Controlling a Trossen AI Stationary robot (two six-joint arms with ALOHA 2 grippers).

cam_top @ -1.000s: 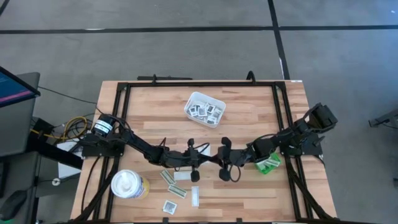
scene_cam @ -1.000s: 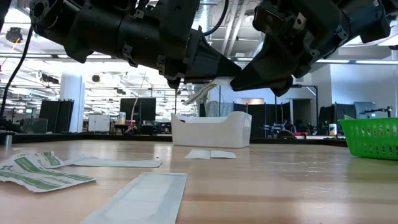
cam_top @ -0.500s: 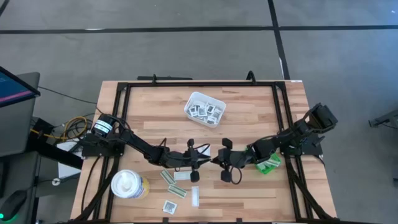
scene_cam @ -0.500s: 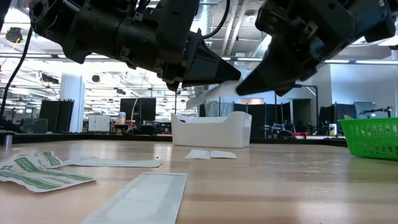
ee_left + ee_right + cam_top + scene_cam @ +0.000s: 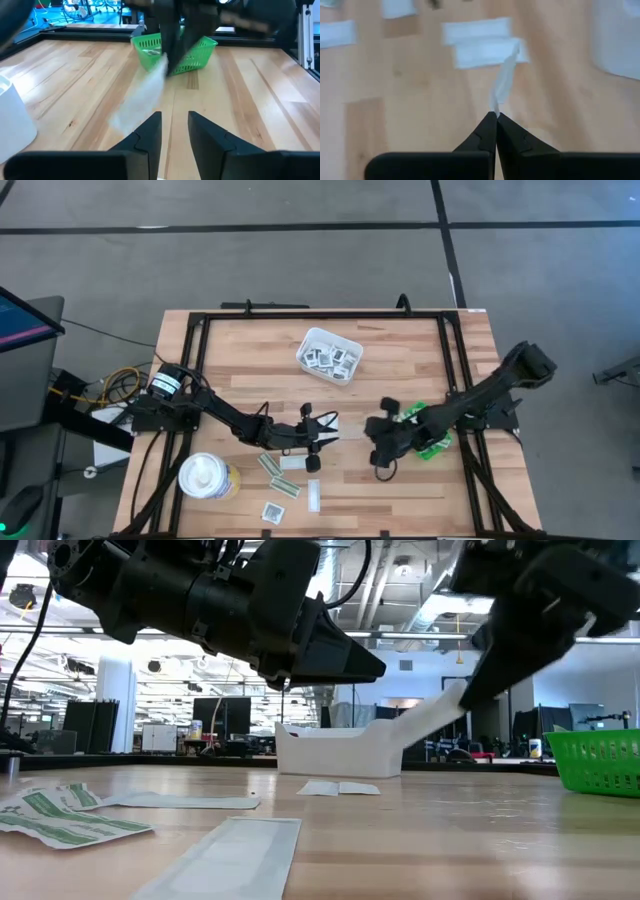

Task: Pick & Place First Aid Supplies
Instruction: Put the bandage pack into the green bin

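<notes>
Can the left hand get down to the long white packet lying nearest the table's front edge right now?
Probably yes. The left hand is open and holding nothing, and the long white packet lies flat with bare wood around it. The right hand, shut on a white strip, is off to the side.

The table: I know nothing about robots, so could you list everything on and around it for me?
table: one, pale wood with a black frame, under everything
tray: one, white, middle of the table, away from the arms
tray packets: many, white with dark print, inside the tray
loose packets: several, white or white-and-green, flat on the wood below the left arm
strip: one, white, hanging above the table
bin: one, green, right side, by the right arm
tub: one, white lid and yellowish side, left side, by the left arm
left hand: one, dark, open, above the middle of the table
right hand: one, dark, shut on the strip, near the bin
</notes>
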